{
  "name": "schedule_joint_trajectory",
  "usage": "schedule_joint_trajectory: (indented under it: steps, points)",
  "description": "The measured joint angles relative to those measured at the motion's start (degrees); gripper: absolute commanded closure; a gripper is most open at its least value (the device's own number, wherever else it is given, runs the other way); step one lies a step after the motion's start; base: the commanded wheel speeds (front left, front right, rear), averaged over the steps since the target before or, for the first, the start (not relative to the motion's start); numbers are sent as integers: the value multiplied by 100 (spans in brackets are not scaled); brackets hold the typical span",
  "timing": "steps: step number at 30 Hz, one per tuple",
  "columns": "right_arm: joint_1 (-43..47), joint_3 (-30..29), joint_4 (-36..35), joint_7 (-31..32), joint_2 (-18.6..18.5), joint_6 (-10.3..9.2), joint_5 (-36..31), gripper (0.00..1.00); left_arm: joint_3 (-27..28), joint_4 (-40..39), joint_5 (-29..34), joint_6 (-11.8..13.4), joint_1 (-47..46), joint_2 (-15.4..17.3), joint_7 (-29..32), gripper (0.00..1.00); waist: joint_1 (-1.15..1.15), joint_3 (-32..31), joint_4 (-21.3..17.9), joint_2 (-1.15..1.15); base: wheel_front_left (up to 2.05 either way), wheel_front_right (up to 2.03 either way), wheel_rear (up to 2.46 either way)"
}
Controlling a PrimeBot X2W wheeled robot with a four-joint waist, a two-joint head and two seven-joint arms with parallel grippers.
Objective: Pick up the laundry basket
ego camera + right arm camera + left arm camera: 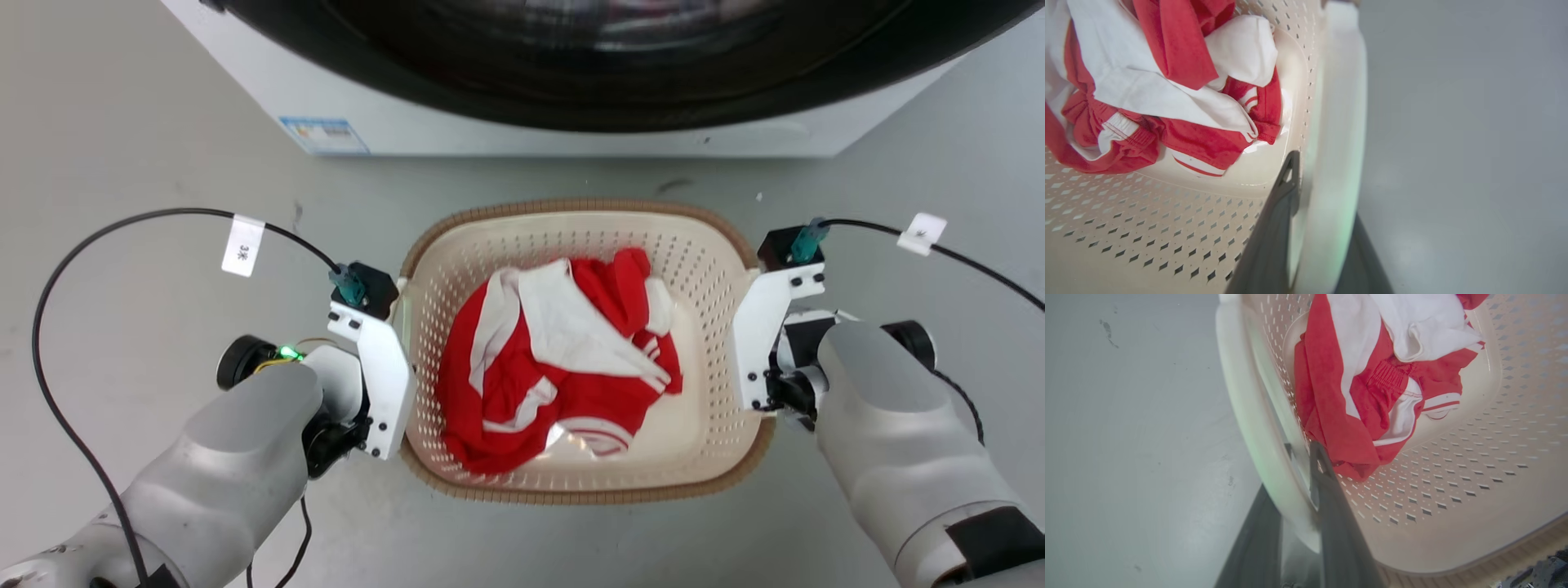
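Note:
The laundry basket, cream with perforated walls and a brown woven-look rim, sits between my two arms and holds red and white clothes. My left gripper is shut on the basket's white left handle, with one dark finger inside the wall and the other outside. My right gripper is shut on the white right handle in the same way, with its inner finger against the perforated wall. In the head view both wrists press against the basket's sides and hide the fingers.
A white washing machine with a dark round door stands just beyond the basket. Grey floor lies all around. Black cables with white tags loop off each wrist to the left and right.

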Motion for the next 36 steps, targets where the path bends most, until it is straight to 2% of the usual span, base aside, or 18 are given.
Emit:
schedule_joint_trajectory:
  steps: [7, 21, 36]
  points:
    - [227, 476, -179, 533, 0, 0, 441, 100, -96, -278, -310, 1, 183, 208, 404, 100, 0, -764, -76, 0, 0, 0, 0]
    - [697, 871, -186, 1060, -18, -4, 1023, 100, -152, -550, -327, 1, 601, 290, 994, 100, -2, -2111, -162, 0, 0, 0, 0]
    - [929, 1445, -290, 1305, -31, -10, 1394, 100, -142, -793, -594, 31, 898, 390, 1611, 100, -1, -2738, -177, 0, 0, 0, 0]
